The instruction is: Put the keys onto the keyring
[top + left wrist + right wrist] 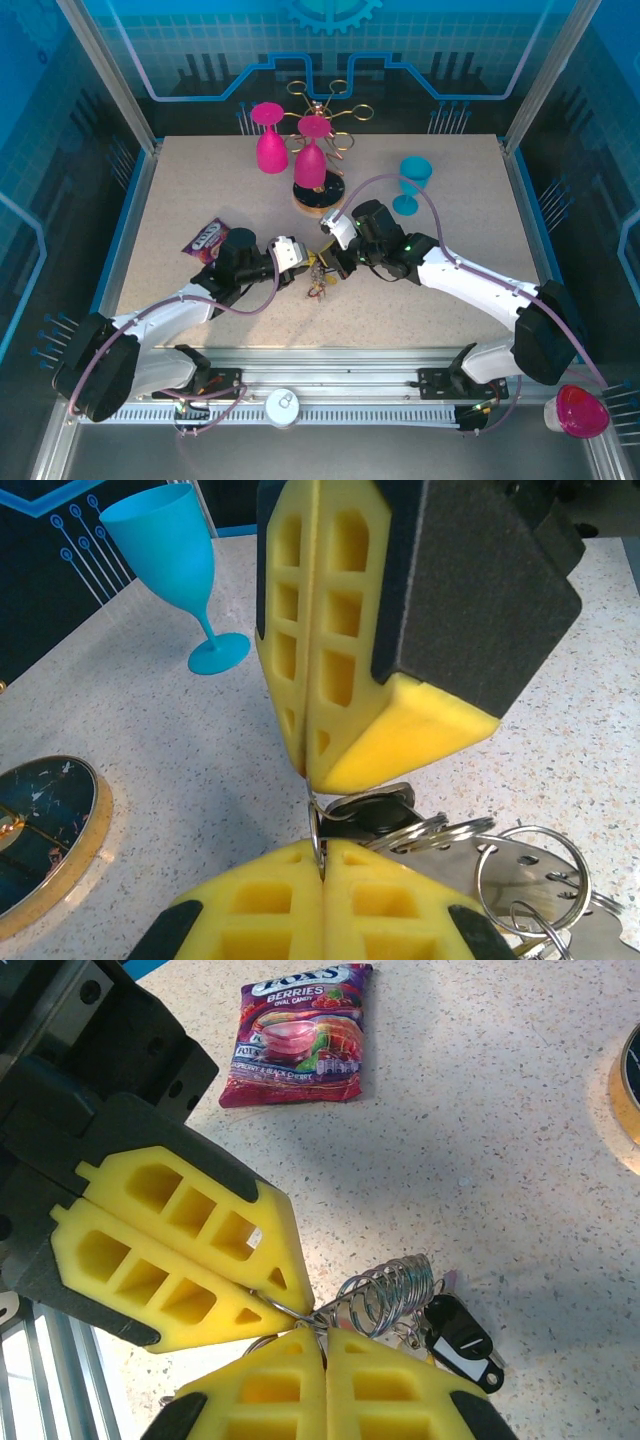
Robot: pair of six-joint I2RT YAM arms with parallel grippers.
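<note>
Both grippers meet at mid-table over a small bunch of keys [320, 285]. In the left wrist view my left gripper [322, 868] is shut on the thin grey wire of the keyring [316, 830]. The right gripper's yellow fingers [340, 680] come down from above, closed on the same wire. Silver keys and their small split rings [500, 865] hang to the right. In the right wrist view my right gripper [325, 1342] is shut on the keyring [285, 1310], beside bunched split rings [390, 1295] and a black tag [462, 1342]. The left gripper's fingers [190, 1250] pinch the wire from the left.
A berry candy bag [208, 240] lies left of the grippers. The round wooden rack base [318, 196] with its gold wire loops holds a pink glass [311, 155], and another pink glass [270, 140] hangs beside it. A blue glass [412, 182] stands at the right.
</note>
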